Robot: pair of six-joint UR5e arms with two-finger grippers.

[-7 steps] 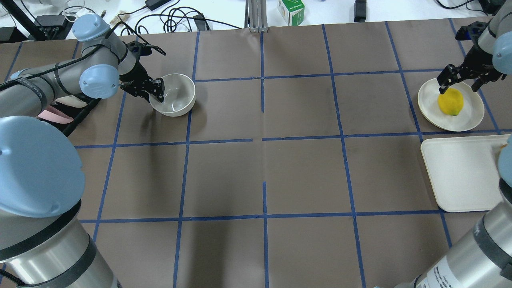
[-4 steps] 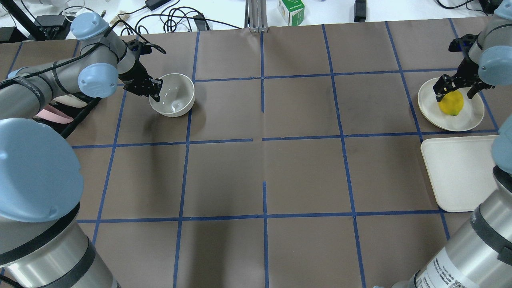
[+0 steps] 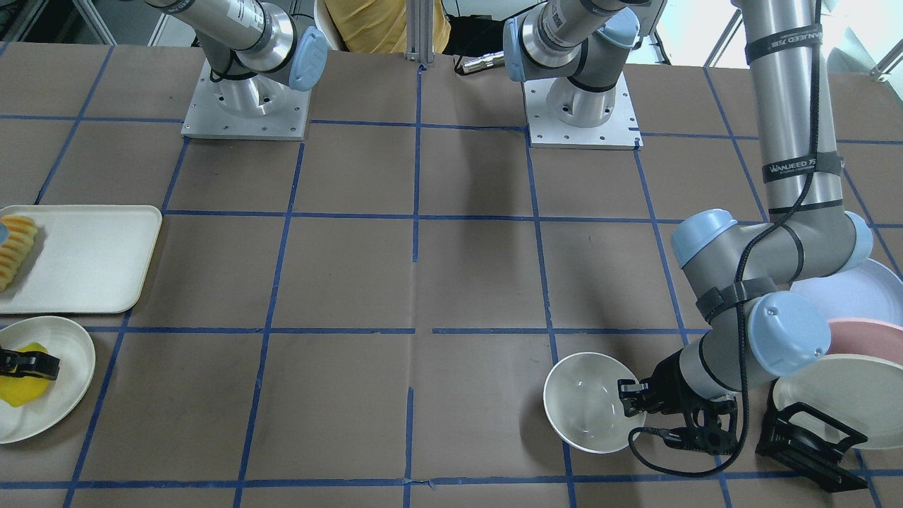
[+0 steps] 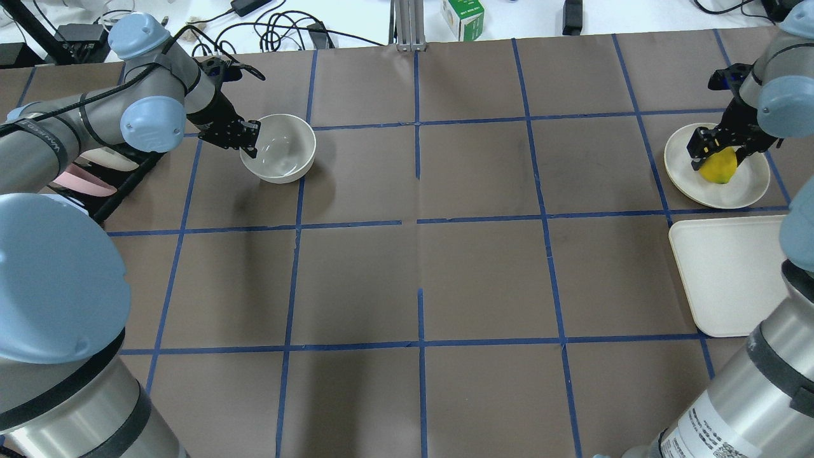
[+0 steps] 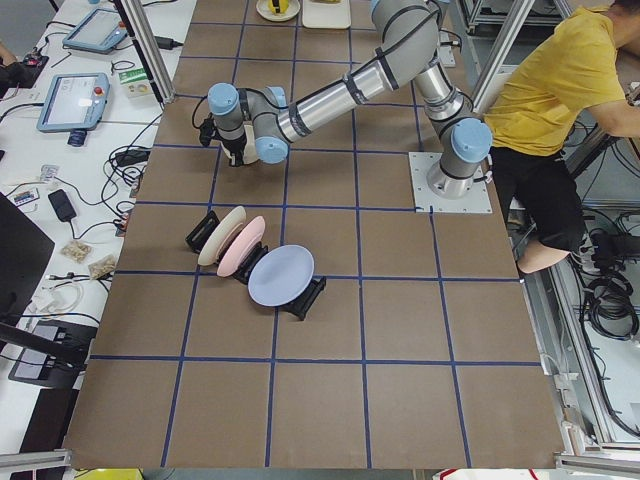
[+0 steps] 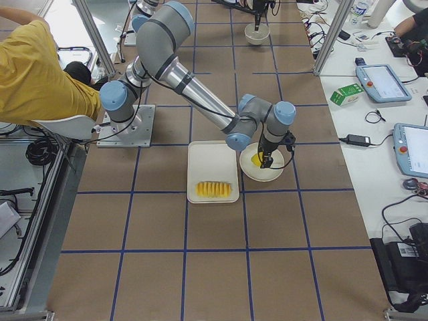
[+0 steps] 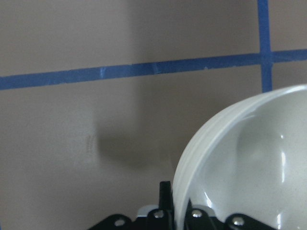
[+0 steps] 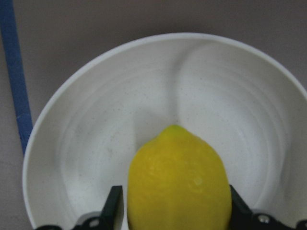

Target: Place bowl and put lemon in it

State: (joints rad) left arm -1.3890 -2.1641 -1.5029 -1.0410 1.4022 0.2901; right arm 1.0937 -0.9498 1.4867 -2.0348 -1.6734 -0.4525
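Observation:
The cream bowl [image 4: 283, 149] hangs tilted just above the table at the far left, also in the front view [image 3: 585, 402] and the left wrist view [image 7: 249, 167]. My left gripper [image 4: 248, 137] is shut on its near-left rim [image 7: 175, 213]. The yellow lemon [image 4: 720, 167] lies on a shallow cream plate [image 4: 753, 181] at the far right. My right gripper [image 4: 718, 149] is open and low over the lemon. In the right wrist view its fingers [image 8: 114, 206] flank the lemon [image 8: 175, 187] on both sides. The lemon rests on the plate [image 8: 120, 120].
A cream tray [image 4: 731, 273] lies just in front of the plate, with a ridged, golden bread roll on it. A black rack with pink, cream and blue plates [image 3: 846, 339] stands beside the left arm. Cables and boxes lie beyond the table's far edge.
My right gripper has come down from above the plate until its fingers straddle the lemon. My left gripper has shifted the bowl slightly right and away.

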